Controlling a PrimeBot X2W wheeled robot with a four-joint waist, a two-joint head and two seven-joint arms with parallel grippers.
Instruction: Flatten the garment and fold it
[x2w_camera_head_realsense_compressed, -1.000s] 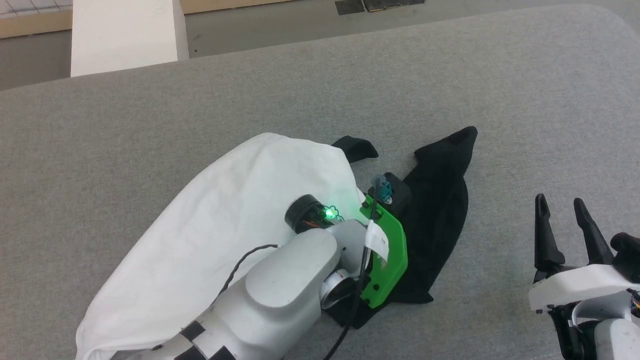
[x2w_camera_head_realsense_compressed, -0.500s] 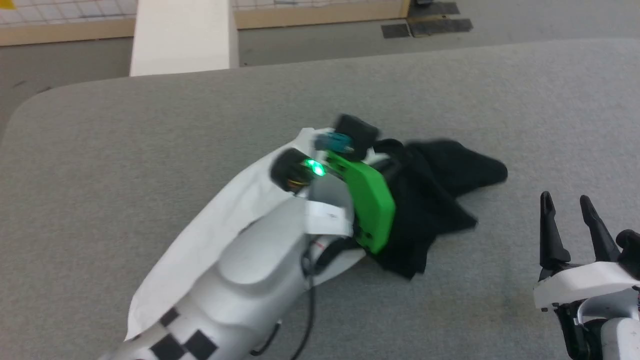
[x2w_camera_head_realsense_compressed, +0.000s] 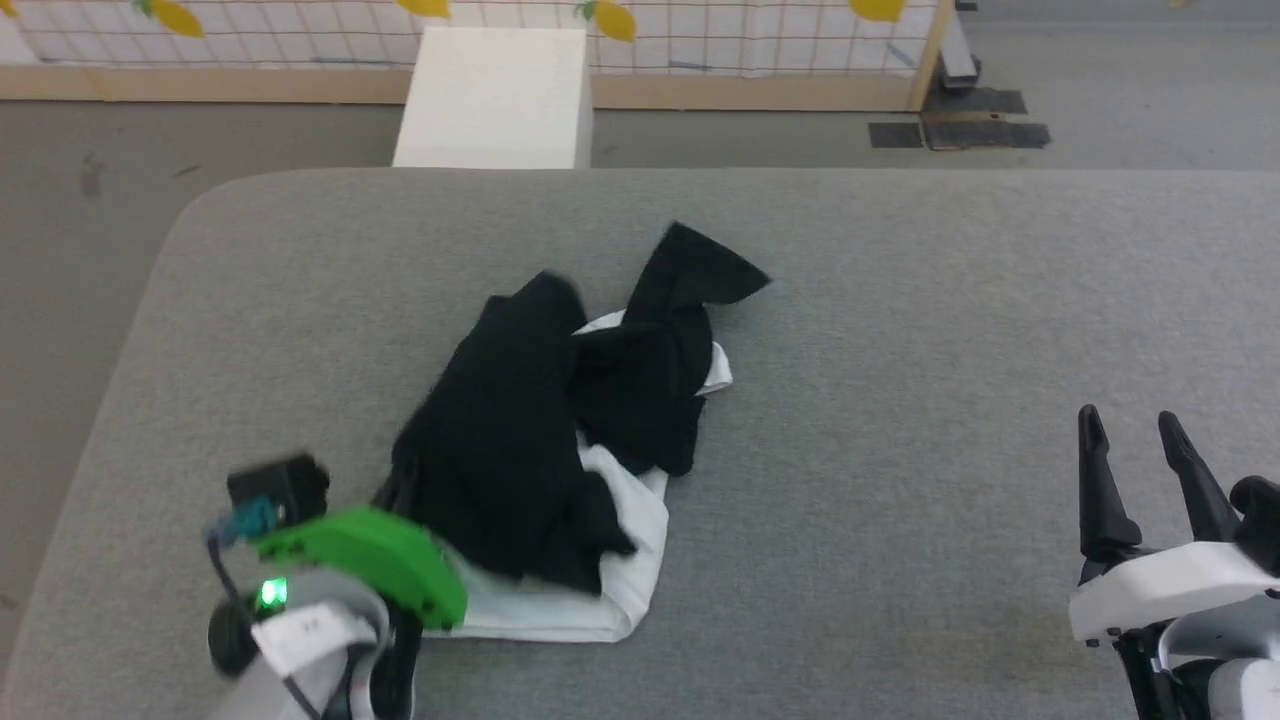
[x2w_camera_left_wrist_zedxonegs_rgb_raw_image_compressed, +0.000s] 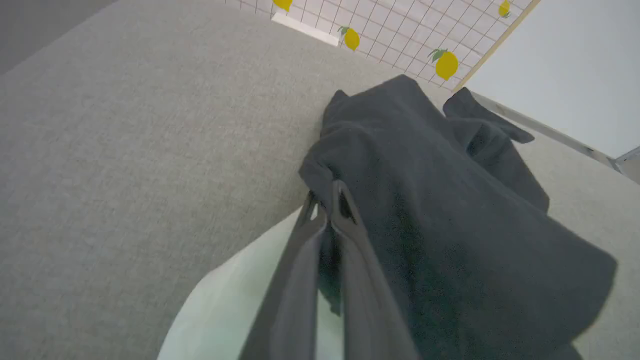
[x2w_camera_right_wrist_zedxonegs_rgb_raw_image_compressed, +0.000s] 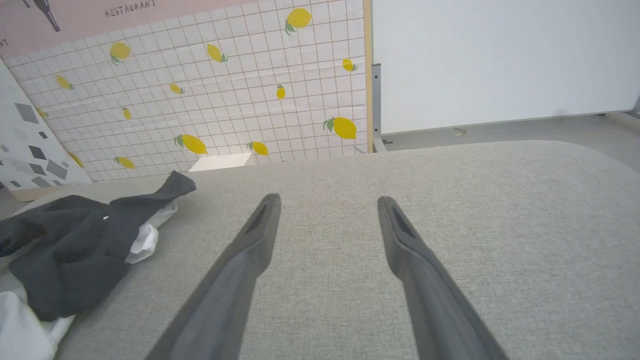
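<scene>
The garment (x2w_camera_head_realsense_compressed: 520, 440) is in two colours: black on the upper folds and plain white below, without visible print. The table (x2w_camera_head_realsense_compressed: 900, 350) is an even light grey with a fine woven texture. The left gripper (x2w_camera_left_wrist_zedxonegs_rgb_raw_image_compressed: 327, 197) has dark grey fingers; on its wrist sits a bright green cover (x2w_camera_head_realsense_compressed: 370, 560), with a teal plug (x2w_camera_head_realsense_compressed: 240, 520) and a small green light (x2w_camera_head_realsense_compressed: 270, 593). The right gripper (x2w_camera_head_realsense_compressed: 1128, 415) has black fingers on a white body. The wall (x2w_camera_right_wrist_zedxonegs_rgb_raw_image_compressed: 225, 115) behind is white with a thin grid of lines and scattered yellow lemons with green leaves. Above it is a pink poster (x2w_camera_right_wrist_zedxonegs_rgb_raw_image_compressed: 100, 15) with dark letters. The block (x2w_camera_head_realsense_compressed: 495, 95) is white and the floor (x2w_camera_head_realsense_compressed: 200, 135) grey.
</scene>
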